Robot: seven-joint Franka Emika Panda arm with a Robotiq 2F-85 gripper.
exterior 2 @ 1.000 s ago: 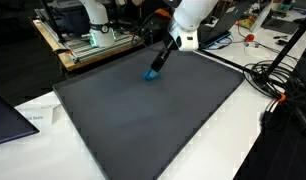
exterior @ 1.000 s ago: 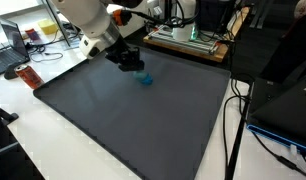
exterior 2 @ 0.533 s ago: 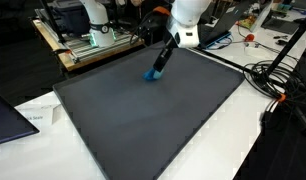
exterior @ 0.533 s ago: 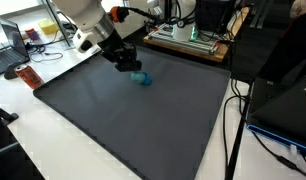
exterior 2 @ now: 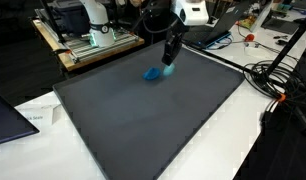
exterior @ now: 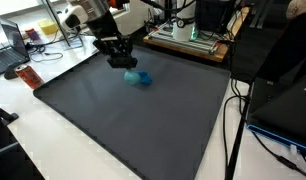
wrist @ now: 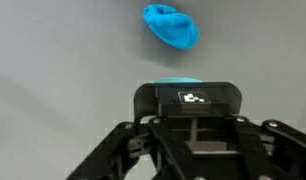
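A crumpled blue lump [exterior: 141, 79] [exterior 2: 153, 73] [wrist: 171, 27] lies on the dark grey mat [exterior: 133, 125] [exterior 2: 143, 120] near its far edge. My gripper [exterior: 123, 63] [exterior 2: 169, 63] [wrist: 179, 86] hangs well above the mat beside the lump, no longer over it. Its jaws stand about half open. In the wrist view the gripper's black body hides the fingertips, and a thin cyan sliver [wrist: 179, 81] shows right at their end, seemingly pinched there. In the outside views that cyan piece is about as large as the blue lump.
White table surface [exterior 2: 243, 140] borders the mat. An orange-red object [exterior: 29, 77] lies near one mat corner. A wooden rack with equipment [exterior: 188, 40] [exterior 2: 88, 45] stands behind the mat. Black cables [exterior: 233, 130] [exterior 2: 273, 85] run along one side.
The arm has risen and drawn back from the blue lump, which stays on the mat. The jaws have stayed about half open.
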